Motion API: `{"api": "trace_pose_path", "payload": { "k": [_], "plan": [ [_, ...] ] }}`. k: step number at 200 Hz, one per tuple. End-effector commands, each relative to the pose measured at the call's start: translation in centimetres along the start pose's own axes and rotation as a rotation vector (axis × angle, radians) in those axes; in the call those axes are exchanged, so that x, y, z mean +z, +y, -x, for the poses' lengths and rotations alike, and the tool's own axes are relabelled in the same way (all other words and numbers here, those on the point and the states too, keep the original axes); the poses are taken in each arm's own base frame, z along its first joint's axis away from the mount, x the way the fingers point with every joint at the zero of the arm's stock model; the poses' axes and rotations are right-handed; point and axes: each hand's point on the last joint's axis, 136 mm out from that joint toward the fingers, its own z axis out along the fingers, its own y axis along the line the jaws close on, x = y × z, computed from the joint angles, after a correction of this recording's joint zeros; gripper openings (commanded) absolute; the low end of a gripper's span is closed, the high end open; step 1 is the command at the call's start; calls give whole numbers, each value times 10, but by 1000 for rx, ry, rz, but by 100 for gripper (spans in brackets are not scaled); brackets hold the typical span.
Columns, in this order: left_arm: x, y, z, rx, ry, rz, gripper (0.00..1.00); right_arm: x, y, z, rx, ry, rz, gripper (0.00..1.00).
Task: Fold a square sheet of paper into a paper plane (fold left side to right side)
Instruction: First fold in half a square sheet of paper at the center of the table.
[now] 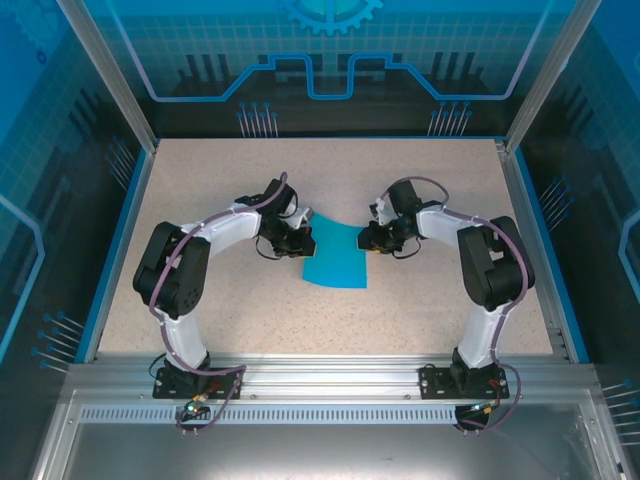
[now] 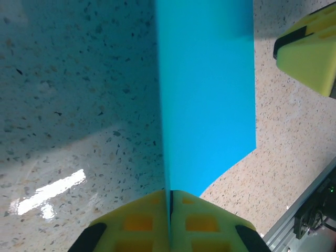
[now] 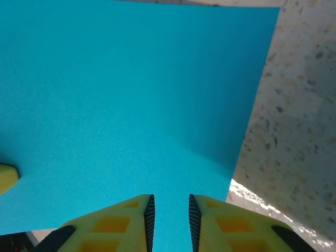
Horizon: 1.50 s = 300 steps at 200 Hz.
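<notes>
Left wrist: left tool (image 2: 170, 195) clamps smooth blue square sheet of paper (image 2: 207, 94); right tool (image 3: 169, 202) narrowly apart.

Robotics lab work cell, going by the speckled table (image 1: 330, 320), aluminium rails (image 1: 320, 375) and blue printed enclosure walls (image 1: 330, 60).

The square sheet of paper (image 1: 335, 262) looks matt — table (image 1: 420, 190) glossy, speckled.

A blue sheet of paper (image 1: 335, 262) lay at the centre of the frame on the speckled table (image 1: 330, 180). The left gripper (image 1: 297, 240) was at its left edge, and the right gripper (image 1: 368, 240) at its right edge.
</notes>
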Motion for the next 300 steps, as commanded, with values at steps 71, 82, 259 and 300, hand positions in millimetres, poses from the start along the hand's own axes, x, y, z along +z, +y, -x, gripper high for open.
{"api": "trace_pose_path", "payload": {
  "k": [71, 82, 259, 300],
  "plan": [
    [-1, -28, 13, -32, -22, -149, 41, 35, -31, -25, 70, 105, -83, 25],
    [0, -36, 16, -32, -32, -184, 47, 36, -33, -27, 71, 109, -85, 25],
    [34, -74, 20, -17, -6, -295, 53, -33, 7, 17, 86, -105, 175, 44],
    [38, -74, 20, -20, 0, -293, 45, -33, 36, 21, 104, -90, 317, 46]
  ]
}}
